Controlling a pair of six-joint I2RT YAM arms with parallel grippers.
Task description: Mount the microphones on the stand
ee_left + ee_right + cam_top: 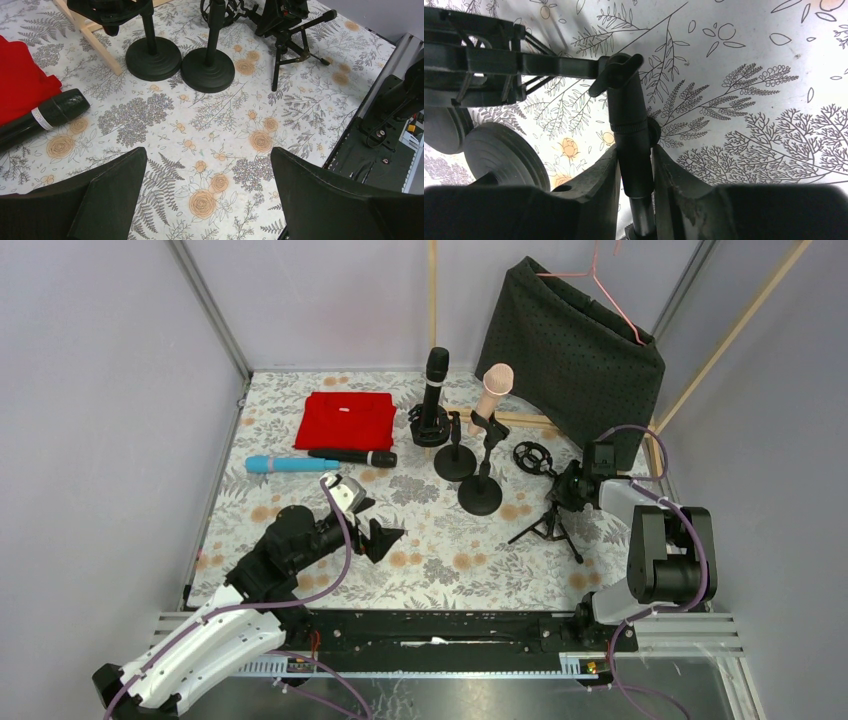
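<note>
A black microphone stands upright in a holder at the back. A peach-pink microphone sits in a clip on a round-base stand. A light blue microphone and a second black microphone lie flat by the red cloth; the black one also shows in the left wrist view. My left gripper is open and empty above the floral cloth. My right gripper is shut on the post of the tripod stand, whose shock mount is empty.
A folded red cloth lies at the back left. A second round-base stand is beside the first. A dark dotted cloth on a hanger and a wooden bar stand at the back right. A metal rail runs along the near edge.
</note>
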